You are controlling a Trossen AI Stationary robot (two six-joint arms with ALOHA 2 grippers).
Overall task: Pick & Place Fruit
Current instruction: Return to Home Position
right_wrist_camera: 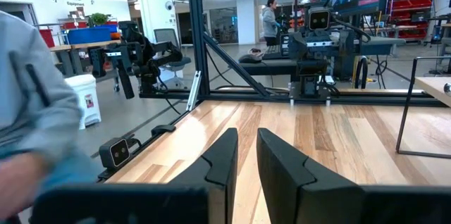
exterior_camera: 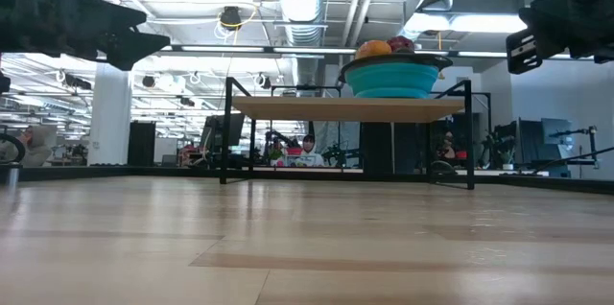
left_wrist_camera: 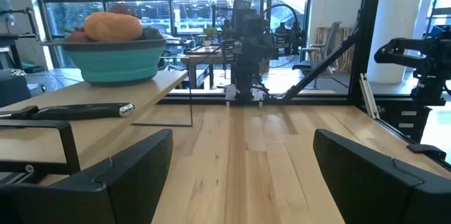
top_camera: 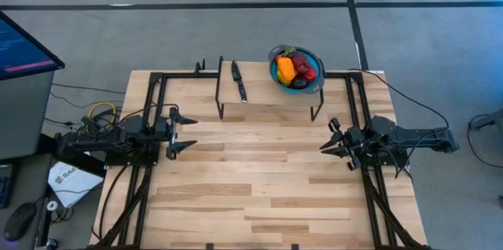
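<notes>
Fruit point(top_camera: 295, 70) in bowl point(top_camera: 317, 84), well apart from left gripper point(top_camera: 189, 132), right gripper point(top_camera: 328, 136)

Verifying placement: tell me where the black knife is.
High view: the knife lies on the shelf at the far edge of the table, toward the shelf's left end, apart from the blue bowl.

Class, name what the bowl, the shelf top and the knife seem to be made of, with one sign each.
Bowl: likely plastic or silicone, smooth matte teal wall. Shelf top: pale wood, visible grain. Knife: glossy black, probably plastic handle; blade material unclear.
</notes>
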